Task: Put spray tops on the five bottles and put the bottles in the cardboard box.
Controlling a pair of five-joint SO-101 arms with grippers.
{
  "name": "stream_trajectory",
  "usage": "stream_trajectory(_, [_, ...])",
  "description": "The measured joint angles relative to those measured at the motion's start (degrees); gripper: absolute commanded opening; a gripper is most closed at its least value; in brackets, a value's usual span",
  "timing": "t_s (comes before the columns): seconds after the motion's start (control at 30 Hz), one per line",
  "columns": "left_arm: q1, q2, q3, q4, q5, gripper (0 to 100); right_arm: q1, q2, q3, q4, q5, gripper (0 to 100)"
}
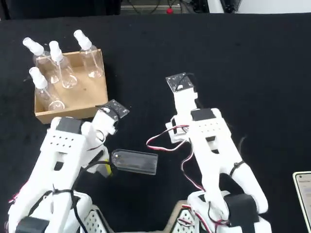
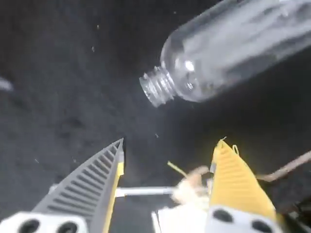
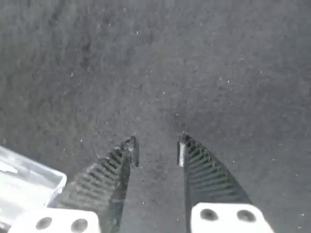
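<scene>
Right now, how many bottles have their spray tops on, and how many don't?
Bottles with spray tops, standing in the cardboard box: 4
Bottle with no top, lying on the table: 1
Total: 5 bottles

Two white plastic robot arms have black motor blocks at the joints. The left arm [image 1: 60, 150] has rows of small holes across its boxy shell and black cables along its side. The right arm [image 1: 214, 145] carries looping red, white and black wires [image 1: 165, 141]. Each wrist bears a black square plate [image 1: 181, 81]. The left gripper [image 2: 171, 141] has a grey ribbed finger [image 2: 92, 179] edged in yellow and a yellow finger [image 2: 235, 179]. The right gripper [image 3: 157, 139] has black ribbed fingers [image 3: 204, 174] on white bases with dark screw holes.
</scene>
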Motion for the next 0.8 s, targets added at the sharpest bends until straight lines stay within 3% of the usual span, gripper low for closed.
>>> stream_trajectory(0.27, [-0.18, 1.23, 9.05, -17.14, 1.41, 28, 0.0, 1.14, 0.0, -0.44, 0.0, 13.4])
stream_trajectory(0.8, [0.0, 1.67, 11.25, -39.21, 21.27, 28, -2.2, 1.14, 1.85, -0.62, 0.0, 13.4])
